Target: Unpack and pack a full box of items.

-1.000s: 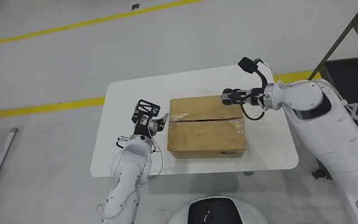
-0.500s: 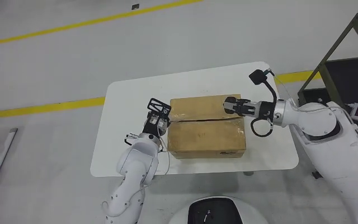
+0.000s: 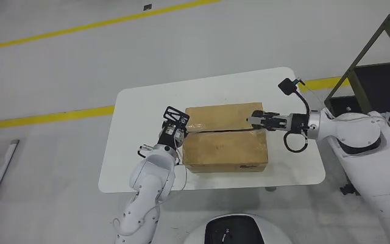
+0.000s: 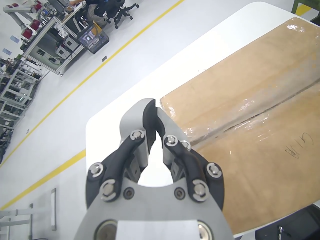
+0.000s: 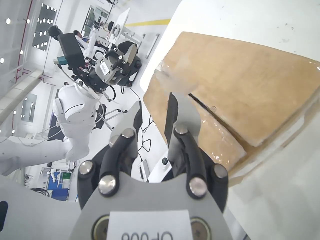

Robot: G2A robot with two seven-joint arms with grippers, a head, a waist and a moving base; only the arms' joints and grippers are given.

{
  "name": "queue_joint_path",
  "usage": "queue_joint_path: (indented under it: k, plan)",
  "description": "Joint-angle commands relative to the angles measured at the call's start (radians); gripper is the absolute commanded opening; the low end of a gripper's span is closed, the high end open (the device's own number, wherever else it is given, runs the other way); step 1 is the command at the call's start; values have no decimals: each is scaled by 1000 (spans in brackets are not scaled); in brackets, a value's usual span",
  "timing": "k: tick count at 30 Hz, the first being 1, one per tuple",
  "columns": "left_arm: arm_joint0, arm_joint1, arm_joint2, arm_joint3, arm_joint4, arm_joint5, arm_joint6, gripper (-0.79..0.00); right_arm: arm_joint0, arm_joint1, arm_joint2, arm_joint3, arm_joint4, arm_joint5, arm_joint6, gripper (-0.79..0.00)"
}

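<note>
We see one brown cardboard box lying flat near the middle of the white table, its long sides running along the table's length. Its two top flaps are folded down and meet at a lengthwise seam, where a thin dark gap shows under crinkled clear tape. One flap bears handwritten marks.

I see the box on the table lying between my two tools, one end just ahead of the left gripper, its top seam beneath the right gripper at the opposite end.
</note>
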Motion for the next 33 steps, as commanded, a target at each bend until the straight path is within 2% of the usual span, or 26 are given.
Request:
queue_joint_path:
  k: [1, 9, 14, 20, 25, 33]
  plan:
    - [0, 0, -1, 0, 0, 2, -4, 0, 1, 6, 24, 0, 8, 15, 24, 0]
    - [2, -2, -2, -1, 1, 7, -3, 0, 27, 27, 107, 27, 37, 242, 61, 0]
    - [6, -3, -7, -5, 5, 7, -6, 0, 118, 23, 59, 106, 100, 354, 90, 0]
    - [17, -2, -22, -12, 10, 11, -9, 0, 293, 5, -112, 218, 65, 392, 151, 0]
    - [23, -2, -34, -18, 9, 19, -13, 0, 389, -21, -243, 345, 60, 399, 152, 0]
    - [29, 0, -54, -20, 16, 19, -16, 0, 393, -22, -249, 353, 62, 397, 149, 0]
